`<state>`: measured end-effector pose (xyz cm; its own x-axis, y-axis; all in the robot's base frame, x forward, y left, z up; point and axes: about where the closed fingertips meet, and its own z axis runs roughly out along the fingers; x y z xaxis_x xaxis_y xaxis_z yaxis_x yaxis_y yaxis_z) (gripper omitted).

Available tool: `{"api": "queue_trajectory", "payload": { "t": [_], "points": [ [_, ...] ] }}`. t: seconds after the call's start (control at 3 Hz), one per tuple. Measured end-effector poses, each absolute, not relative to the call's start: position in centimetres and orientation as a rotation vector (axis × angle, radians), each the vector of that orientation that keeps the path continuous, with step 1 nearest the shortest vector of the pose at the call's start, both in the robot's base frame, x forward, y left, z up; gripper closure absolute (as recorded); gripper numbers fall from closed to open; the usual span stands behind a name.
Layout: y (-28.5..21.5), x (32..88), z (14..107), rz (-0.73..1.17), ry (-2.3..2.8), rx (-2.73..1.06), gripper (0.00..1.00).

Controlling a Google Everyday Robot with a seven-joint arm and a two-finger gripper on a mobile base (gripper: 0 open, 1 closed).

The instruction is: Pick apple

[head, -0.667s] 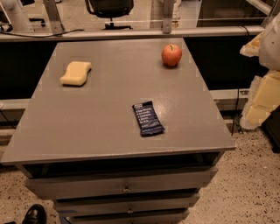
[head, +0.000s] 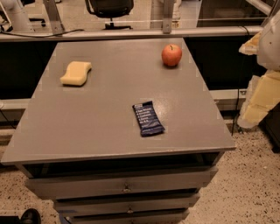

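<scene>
The apple (head: pixel 171 55) is small, round and red-orange with a short dark stem. It stands upright at the far right of the grey table top (head: pixel 109 118). My gripper (head: pixel 259 99) shows as pale cream parts at the right edge of the camera view. It is off the table's right side, higher than the apple and well apart from it. It holds nothing that I can see.
A pale yellow sponge (head: pixel 76 73) lies at the far left of the table. A dark blue snack bar (head: pixel 148 118) lies near the front middle. Drawers (head: pixel 127 188) sit under the top. A rail (head: pixel 131 33) and a chair (head: pixel 109 8) stand behind.
</scene>
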<state>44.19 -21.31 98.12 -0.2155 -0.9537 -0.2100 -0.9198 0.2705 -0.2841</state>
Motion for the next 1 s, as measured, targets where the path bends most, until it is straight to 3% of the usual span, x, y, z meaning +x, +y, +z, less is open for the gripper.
{"api": "queue_trajectory", "payload": {
  "t": [0.33, 1.0],
  "points": [
    [-21.4, 47.0, 96.6, -0.128, 2.187, -1.639, 0.0],
    [-22.8, 60.9, 92.5, -0.06, 2.075, -1.4, 0.0]
  ]
}}
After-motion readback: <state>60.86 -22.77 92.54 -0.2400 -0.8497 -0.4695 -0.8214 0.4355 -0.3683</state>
